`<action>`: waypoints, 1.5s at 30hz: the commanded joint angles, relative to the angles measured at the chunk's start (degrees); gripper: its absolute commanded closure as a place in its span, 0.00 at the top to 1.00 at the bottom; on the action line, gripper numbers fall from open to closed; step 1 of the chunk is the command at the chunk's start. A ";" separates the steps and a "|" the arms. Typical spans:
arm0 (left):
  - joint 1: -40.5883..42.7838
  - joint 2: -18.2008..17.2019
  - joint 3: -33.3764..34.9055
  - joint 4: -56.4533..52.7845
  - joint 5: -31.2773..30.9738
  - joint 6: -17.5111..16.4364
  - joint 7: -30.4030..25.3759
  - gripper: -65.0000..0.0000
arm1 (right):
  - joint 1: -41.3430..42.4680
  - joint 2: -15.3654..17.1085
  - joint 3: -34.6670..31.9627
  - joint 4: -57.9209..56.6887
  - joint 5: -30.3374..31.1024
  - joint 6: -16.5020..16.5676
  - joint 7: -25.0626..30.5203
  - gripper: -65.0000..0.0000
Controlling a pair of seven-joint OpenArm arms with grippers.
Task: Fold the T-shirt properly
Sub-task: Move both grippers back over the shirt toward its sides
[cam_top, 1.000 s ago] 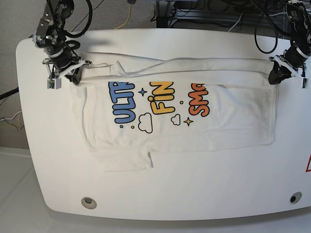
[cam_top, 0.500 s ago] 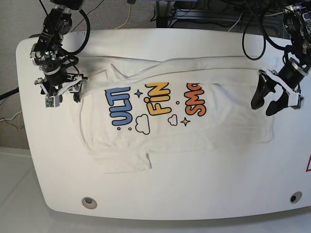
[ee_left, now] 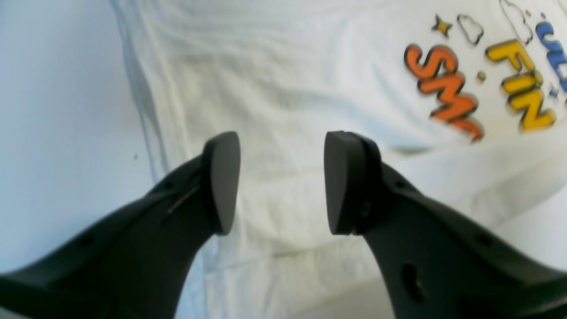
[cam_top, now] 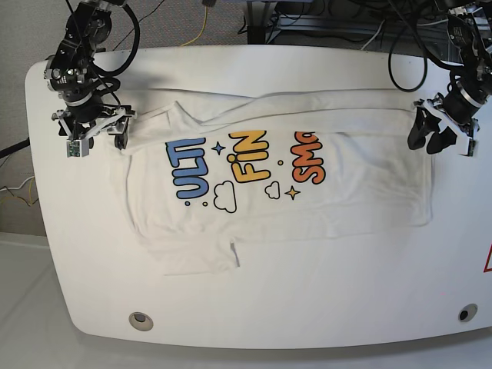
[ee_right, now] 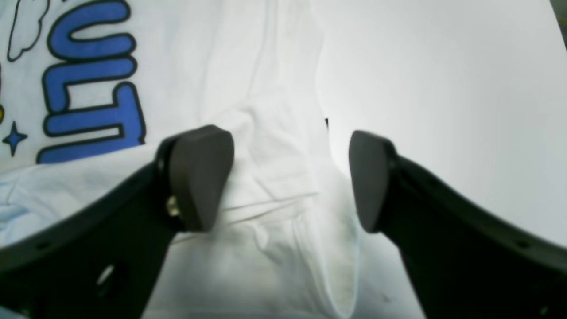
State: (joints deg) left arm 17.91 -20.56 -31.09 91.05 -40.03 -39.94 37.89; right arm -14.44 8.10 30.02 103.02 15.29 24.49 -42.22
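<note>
Fingers of both arms parted, holding nothing; one T-shirt on one table.

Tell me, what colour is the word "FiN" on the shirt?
Yellow with a dark outline, on the white T-shirt; clearest in the base view.

The white T-shirt lies spread sideways on the table, print up, showing blue, yellow and orange cartoon letters with clouds and stars, its far long edge folded over so the words are partly covered.
</note>
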 commanded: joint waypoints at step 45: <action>1.53 -0.34 5.24 1.94 8.43 -0.06 -6.96 0.04 | 5.22 2.14 -6.65 -0.45 -7.76 2.12 3.81 0.04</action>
State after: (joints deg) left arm 19.88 -19.55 -26.15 92.40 -31.24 -39.94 32.80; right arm -10.46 9.89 22.81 100.92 10.26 25.61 -39.18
